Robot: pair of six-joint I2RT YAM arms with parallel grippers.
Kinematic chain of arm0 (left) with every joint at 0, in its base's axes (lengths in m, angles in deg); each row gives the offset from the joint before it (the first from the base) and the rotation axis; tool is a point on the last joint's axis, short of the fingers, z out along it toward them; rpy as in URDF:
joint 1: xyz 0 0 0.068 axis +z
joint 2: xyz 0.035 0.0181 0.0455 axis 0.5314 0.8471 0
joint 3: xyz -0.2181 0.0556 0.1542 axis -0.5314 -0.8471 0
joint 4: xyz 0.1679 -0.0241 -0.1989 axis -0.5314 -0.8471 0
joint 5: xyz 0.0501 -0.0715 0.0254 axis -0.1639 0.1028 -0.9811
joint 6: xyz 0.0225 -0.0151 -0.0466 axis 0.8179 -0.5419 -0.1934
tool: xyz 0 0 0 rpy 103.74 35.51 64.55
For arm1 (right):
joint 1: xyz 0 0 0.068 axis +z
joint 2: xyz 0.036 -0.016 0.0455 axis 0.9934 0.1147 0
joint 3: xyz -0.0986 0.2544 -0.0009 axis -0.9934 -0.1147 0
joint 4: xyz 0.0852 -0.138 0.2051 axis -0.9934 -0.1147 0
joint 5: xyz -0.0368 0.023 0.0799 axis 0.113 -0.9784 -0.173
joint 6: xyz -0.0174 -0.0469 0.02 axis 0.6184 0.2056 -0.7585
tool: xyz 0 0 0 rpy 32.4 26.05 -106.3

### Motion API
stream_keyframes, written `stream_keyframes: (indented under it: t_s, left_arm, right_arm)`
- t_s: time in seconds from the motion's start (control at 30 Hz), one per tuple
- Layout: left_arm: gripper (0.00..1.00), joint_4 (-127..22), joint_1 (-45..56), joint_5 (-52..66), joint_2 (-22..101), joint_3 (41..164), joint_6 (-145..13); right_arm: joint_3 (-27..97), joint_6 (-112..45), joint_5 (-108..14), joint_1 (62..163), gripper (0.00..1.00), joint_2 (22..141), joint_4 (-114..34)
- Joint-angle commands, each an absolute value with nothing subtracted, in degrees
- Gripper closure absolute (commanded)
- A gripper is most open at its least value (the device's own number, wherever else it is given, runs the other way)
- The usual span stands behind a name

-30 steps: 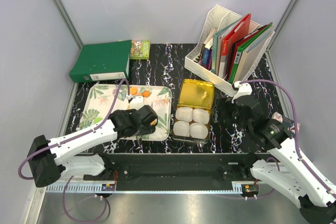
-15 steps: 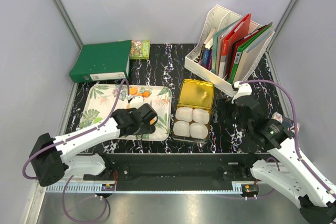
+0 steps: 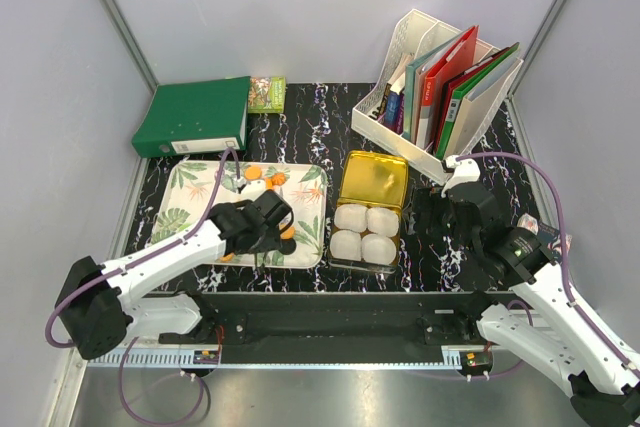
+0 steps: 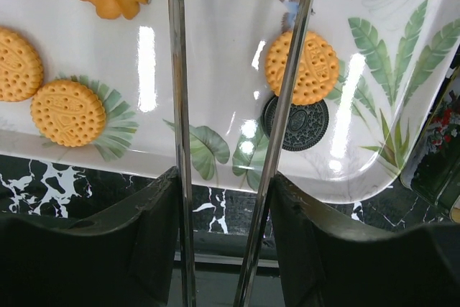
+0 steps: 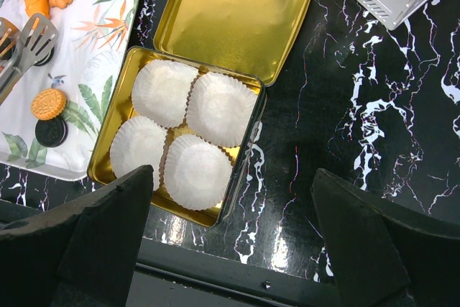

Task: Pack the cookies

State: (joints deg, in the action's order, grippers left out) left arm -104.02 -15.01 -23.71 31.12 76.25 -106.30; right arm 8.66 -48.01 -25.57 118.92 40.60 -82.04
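Brightly, evenly lit from overhead. Streaked with white glare on the glossy tray (image 4: 215, 5), most near its middle and right rim, with thin glints along the tongs (image 4: 176, 70) over it. Softly shadowed under the tray's near edge. Sharp across the tray; dark and blurred below it, at the left gripper (image 4: 223, 199).
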Motion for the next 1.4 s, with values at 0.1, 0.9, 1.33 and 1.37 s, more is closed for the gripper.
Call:
stream_keyframes:
  t_s: [0.1,0.9,1.33,1.37]
  left_arm:
    - [0.48,-102.66,-15.27,-20.21,27.74,75.81,-105.13]
    - [0.55,-107.05,-16.42,-20.83,27.20,74.05,-105.22]
    - [0.74,-108.37,-16.86,-21.09,26.06,73.87,-105.31]
    - [0.77,-108.38,-16.86,-21.27,26.06,74.04,-105.31]
  right_arm:
    - [8.77,-48.42,-24.16,118.74,0.00,40.19,-79.91]
    - [8.77,-48.42,-23.81,118.74,0.00,40.37,-79.82]
    - [8.77,-48.42,-23.90,118.74,0.00,39.93,-79.73]
    - [8.77,-48.33,-23.99,118.66,0.00,39.84,-79.73]
